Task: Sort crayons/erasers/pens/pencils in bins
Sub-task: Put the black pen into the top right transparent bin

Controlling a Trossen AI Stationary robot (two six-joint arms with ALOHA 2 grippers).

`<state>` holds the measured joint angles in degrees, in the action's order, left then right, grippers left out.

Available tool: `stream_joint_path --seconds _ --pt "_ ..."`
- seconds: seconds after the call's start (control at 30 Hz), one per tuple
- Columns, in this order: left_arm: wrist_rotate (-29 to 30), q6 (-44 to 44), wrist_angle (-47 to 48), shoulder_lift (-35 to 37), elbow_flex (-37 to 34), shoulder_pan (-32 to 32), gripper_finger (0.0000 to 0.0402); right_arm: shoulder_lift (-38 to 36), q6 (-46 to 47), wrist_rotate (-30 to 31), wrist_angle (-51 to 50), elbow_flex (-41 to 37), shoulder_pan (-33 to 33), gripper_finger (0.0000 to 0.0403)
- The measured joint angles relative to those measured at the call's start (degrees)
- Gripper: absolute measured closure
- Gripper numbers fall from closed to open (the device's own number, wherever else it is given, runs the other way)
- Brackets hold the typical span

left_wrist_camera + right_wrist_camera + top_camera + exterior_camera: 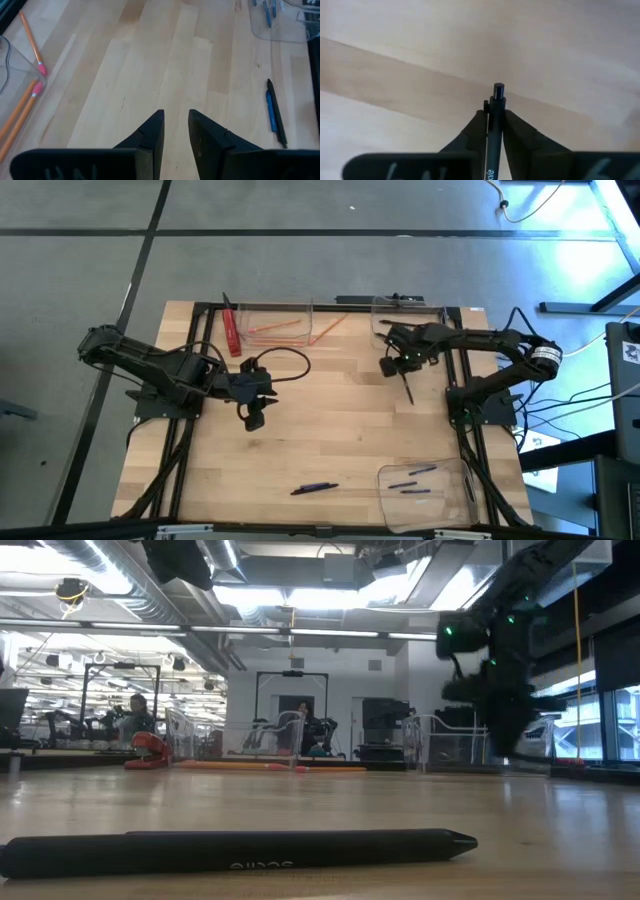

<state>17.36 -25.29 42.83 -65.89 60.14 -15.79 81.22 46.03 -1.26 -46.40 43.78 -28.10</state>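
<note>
One pen (492, 135) sits pinched between the fingers of my right hand (402, 366), its clicker end poking out ahead of the fingertips and the barrel running back between them. I hold it lengthwise so it stays steady while I carry it. In the high view it hangs from that hand above the far right part of the table (330, 430), well apart from the near-right bin (385, 480) where three pens (415, 480) already lie. The far-right bin looks like the place for this one, so I judge the short carry there is the step in hand.

My left hand (254, 412) hovers over the middle left of the table, fingers a little apart and gripping nothing; it waits. Its wrist view shows two more pens (274, 114) side by side on the bare wood, touching, just outside the near-right bin, so they are not yet sorted.

At the far edge, the pencil bin (300, 308) holds orange pencils (272, 329); another pencil (331, 327) lies just outside it. A flat red bar (231, 330) lies just beside it.
</note>
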Motion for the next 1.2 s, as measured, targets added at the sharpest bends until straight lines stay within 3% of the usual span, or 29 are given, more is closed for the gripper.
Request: stream_joint_path --seconds 0.6,0.77,1.0,1.2 --pt "0.6 0.5 0.0 0.0 0.0 0.0 0.0321 -0.2 -11.3 5.1 -13.8 24.0 2.5 0.0353" --pt "1.6 0.4 0.0 0.0 0.0 0.0 0.0321 -0.2 -15.3 9.8 -16.7 30.1 1.7 0.0353" --pt "1.7 0.4 0.0 0.0 0.0 0.0 0.0321 -0.3 -31.7 17.6 -16.4 35.6 -3.4 0.0360" --pt "1.7 -0.1 0.0 0.0 0.0 1.0 0.0321 1.3 -47.2 17.8 -14.6 35.6 -9.6 0.0367"
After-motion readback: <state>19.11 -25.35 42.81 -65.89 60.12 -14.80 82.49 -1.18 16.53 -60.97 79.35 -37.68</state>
